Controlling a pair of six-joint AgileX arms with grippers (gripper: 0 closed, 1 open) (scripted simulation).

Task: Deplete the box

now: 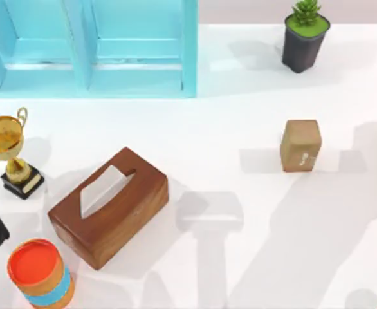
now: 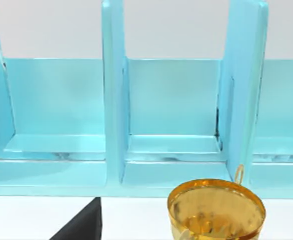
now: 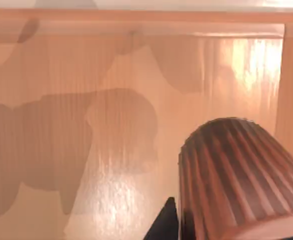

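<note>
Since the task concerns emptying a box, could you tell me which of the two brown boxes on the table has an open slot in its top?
The large dark wooden tissue box at the table's left; a white tissue shows through its slot. The small tan box to its right has none.

Blue shelf (image 1: 92, 51), gold trophy (image 1: 5, 138), potted plant (image 1: 304, 38) — small brown block (image 1: 300, 145), orange-lidded can (image 1: 39, 273)

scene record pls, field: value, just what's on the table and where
box: brown wooden tissue box, left of centre, white tissue in its slot
trophy: gold cup trophy, far left
canister: orange and blue round canister, near left corner
block: small tan wooden block, right of centre
plant: green potted plant, back right
shelf: light blue shelf unit, back left
</note>
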